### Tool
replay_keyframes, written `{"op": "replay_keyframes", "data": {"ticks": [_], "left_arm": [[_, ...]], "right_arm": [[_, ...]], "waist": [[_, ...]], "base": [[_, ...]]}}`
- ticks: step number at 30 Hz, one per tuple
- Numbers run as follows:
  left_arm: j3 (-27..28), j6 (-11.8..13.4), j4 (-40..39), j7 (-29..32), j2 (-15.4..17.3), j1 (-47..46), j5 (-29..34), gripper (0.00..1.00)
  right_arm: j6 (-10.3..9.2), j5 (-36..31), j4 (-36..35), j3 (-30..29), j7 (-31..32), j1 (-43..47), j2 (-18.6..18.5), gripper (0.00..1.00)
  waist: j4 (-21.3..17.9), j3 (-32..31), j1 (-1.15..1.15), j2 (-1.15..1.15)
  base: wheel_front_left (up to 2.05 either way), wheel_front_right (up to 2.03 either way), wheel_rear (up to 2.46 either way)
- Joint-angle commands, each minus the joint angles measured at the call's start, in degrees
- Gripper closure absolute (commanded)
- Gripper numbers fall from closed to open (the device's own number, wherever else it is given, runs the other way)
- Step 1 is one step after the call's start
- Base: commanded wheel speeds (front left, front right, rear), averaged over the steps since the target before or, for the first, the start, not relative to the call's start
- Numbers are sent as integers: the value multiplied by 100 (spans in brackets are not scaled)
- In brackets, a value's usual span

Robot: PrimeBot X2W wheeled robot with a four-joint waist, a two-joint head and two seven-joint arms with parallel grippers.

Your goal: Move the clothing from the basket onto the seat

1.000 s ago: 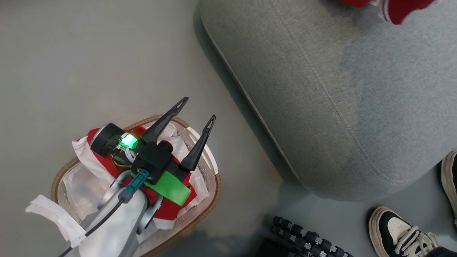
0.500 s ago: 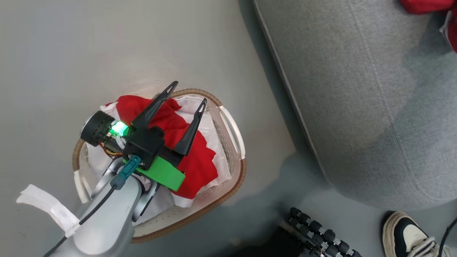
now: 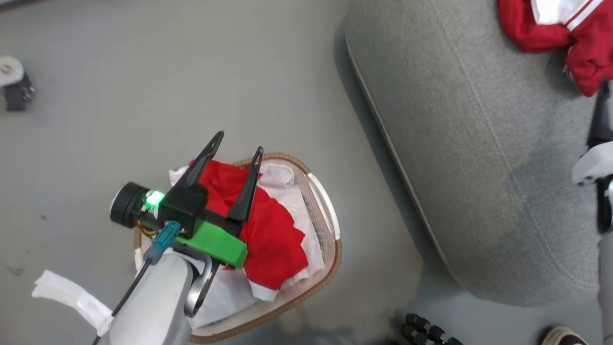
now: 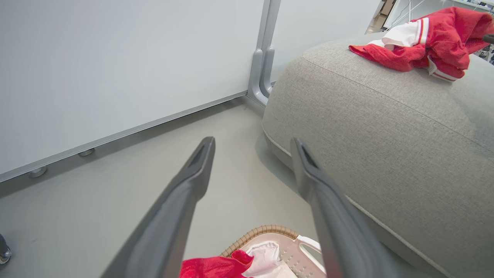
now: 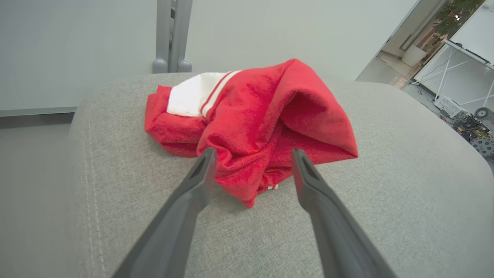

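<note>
My left gripper [image 3: 238,143] hangs open and empty over the basket [image 3: 330,258], which stands on the floor beside the seat [image 3: 469,158]. Red clothing [image 3: 268,235] lies crumpled inside the basket on a white liner. In the left wrist view the left gripper [image 4: 252,143] points past the basket's rim [image 4: 270,229] toward the seat [image 4: 386,127]. Another red garment with white trim [image 5: 262,112] lies bunched on the seat [image 5: 386,173]. My right gripper [image 5: 253,153] is open just before it, one finger on each side of its near fold, gripping nothing.
The thin white plastic liner [image 3: 297,201] lies within the basket's edge. A small wheeled object [image 3: 12,84] sits at the far left on the floor. A black ribbed part [image 3: 426,330] and a shoe tip [image 3: 565,335] lie near the bottom edge. A white wall panel with a grey post [image 4: 262,58] stands behind.
The head camera has swung, bringing more of the red garment on the seat into view. My right gripper has gone from shut to open. The left gripper stays open over the basket.
</note>
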Motion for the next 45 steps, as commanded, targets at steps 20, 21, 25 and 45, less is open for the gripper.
{"op": "replay_keyframes", "data": {"ticks": [20,21,25,45], "left_arm": [[1897,31,246,-5,-717,1239,309,0],[1970,30,267,-5,-729,1299,311,0],[2194,15,361,-5,-760,1535,348,0],[2565,-12,318,-5,-807,2513,209,0]], "right_arm": [[-7,1322,-1869,2403,-2,1426,271,0],[-7,1331,-1858,2474,-2,1483,287,0],[-7,1425,-1818,2601,-2,1849,332,0],[-7,1522,-1460,2954,-2,2701,445,0]], "waist": [[1437,-2122,0,0],[1472,-2177,0,0],[1653,-2478,0,0],[1662,-2981,0,0]], "base": [[0,0,0],[0,0,0],[0,0,0],[0,0,0]]}}
